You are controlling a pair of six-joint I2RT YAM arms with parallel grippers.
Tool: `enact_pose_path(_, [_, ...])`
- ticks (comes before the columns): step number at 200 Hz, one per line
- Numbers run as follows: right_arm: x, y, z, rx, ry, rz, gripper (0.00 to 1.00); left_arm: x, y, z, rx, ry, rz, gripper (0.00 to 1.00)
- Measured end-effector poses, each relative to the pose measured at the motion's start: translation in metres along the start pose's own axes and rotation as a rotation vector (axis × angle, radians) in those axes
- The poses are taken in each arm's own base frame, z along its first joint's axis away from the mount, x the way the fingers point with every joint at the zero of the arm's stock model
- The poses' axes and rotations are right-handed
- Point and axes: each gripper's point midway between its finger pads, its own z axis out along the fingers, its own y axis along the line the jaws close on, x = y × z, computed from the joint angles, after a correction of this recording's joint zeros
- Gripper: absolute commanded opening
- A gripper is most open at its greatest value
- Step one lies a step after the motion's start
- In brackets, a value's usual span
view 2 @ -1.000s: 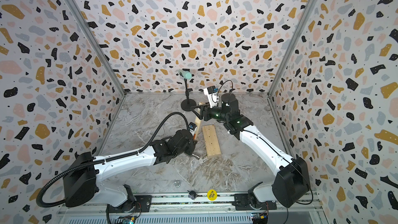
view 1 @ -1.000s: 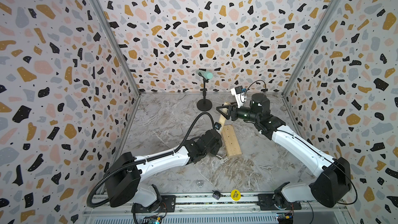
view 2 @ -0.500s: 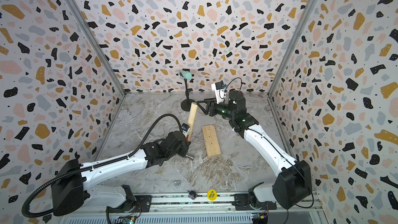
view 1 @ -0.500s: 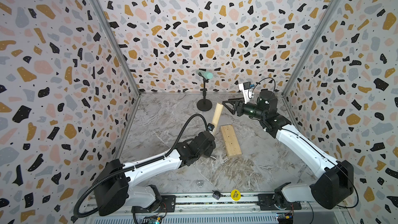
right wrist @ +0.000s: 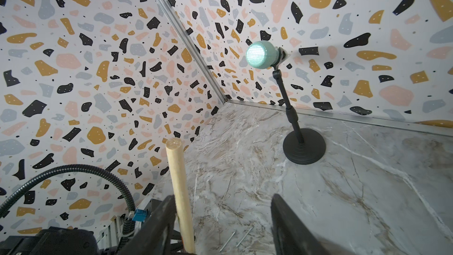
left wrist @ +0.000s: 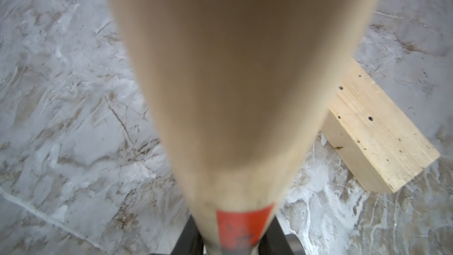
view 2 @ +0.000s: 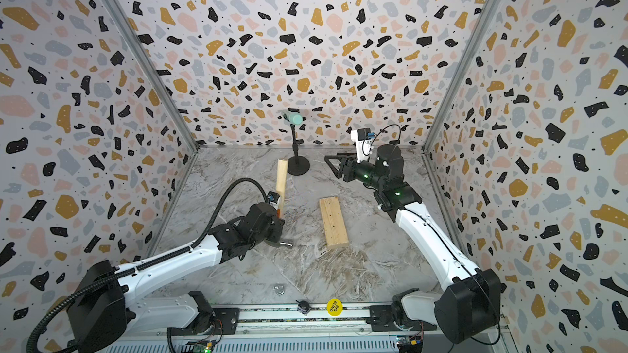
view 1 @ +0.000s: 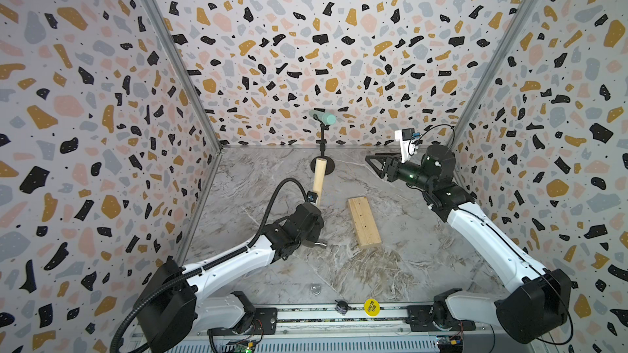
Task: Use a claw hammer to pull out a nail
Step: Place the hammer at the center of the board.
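Left of the wooden block point(view 1: 363, 221), in both top views, the claw hammer point(view 1: 319, 178) stands handle-up in the left gripper point(view 1: 312, 222). Its steel head sits low over the marble table point(view 1: 407, 266) and is now clear of the block; a second ago the head was right at the block's edge. The right gripper point(view 1: 373, 164), then at the handle's end, has drawn back to the right, jaws apart and empty. We read this as the levering being over and both arms backing off. Here we count one hammer, one block, two arms and one stand point(view 2: 298, 166) with a teal head.

From the left wrist, the dark fingers point(left wrist: 190, 239) are clamped on the handle at its orange label point(left wrist: 245, 226), just above the head. The block's top shows at least four empty holes, and we see no nail standing in it.

From the right wrist, the open jaws frame the handle's end from well apart. Two thin nails point(right wrist: 228, 241) lie flat on the marble, side by side. Which of them is the task's nail we cannot tell, but we judge it already out of the wood.
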Motion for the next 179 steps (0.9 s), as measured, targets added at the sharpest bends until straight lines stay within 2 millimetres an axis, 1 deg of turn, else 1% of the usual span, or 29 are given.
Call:
enact_pose_path(32, [0.003, -0.007, -0.005, 0.018, 0.000, 0.007, 0.63, 0.010, 0.014, 0.005, -0.019, 0.041, -0.039, 0.00])
enact_pose_path(86, [0.015, -0.014, -0.006, 0.031, 0.020, 0.020, 0.63, 0.029, 0.023, 0.012, -0.031, 0.095, -0.067, 0.00])
enact_pose_path(118, [0.016, -0.014, -0.006, 0.026, 0.023, 0.022, 0.62, 0.040, 0.033, 0.017, -0.051, 0.127, -0.084, 0.00])
enact_pose_path(179, [0.020, -0.014, -0.006, 0.026, 0.030, 0.026, 0.62, 0.039, 0.042, 0.022, -0.067, 0.130, -0.119, 0.00])
